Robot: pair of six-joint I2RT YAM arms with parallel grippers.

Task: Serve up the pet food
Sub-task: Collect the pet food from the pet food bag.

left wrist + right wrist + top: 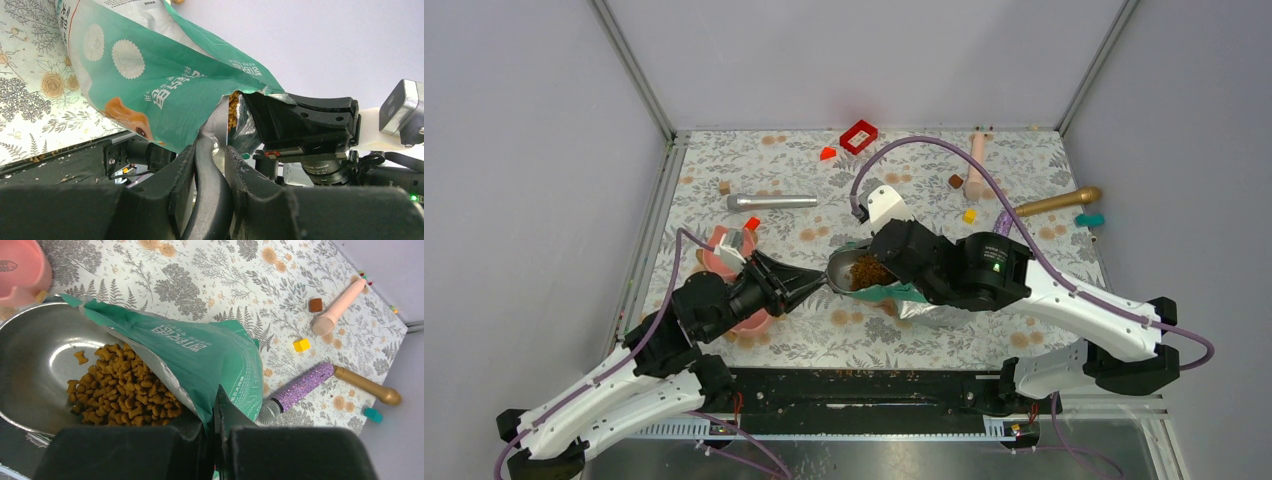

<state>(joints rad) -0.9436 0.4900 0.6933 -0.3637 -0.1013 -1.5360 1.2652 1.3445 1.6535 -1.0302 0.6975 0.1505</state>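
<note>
Scooping step, and both arms meet mid-bench. The left gripper (216, 150) is pinching the handle of the steel scoop (30, 350), fingers pressed onto the metal. The right gripper (212, 412) is pressed together on the teal pouch (210, 355), which is held open with the scoop in its mouth. The pet food (120, 390) sits in a brown heap inside the scoop, right at the pouch's opening, with one pellet lying apart from it.

To do this well, I'd say hold the pouch mouth well open and lift the scoop gently, so pellets stay in rather than spill. The scoop is gripped by its handle only, so added weight may make it sag. It needs to stay level.

Now the room around it. The pink bowl (749, 322) is just beside the left arm, partly under it, so a swing that way is tight. Behind the pouch lies a purple microphone (300, 390), with a yellow block (301, 344) further off. The bench (824, 340) shows bare cloth towards the near edge, where stray pellets (874, 373) dot the black rail. There's little margin for spillage on that side.
</note>
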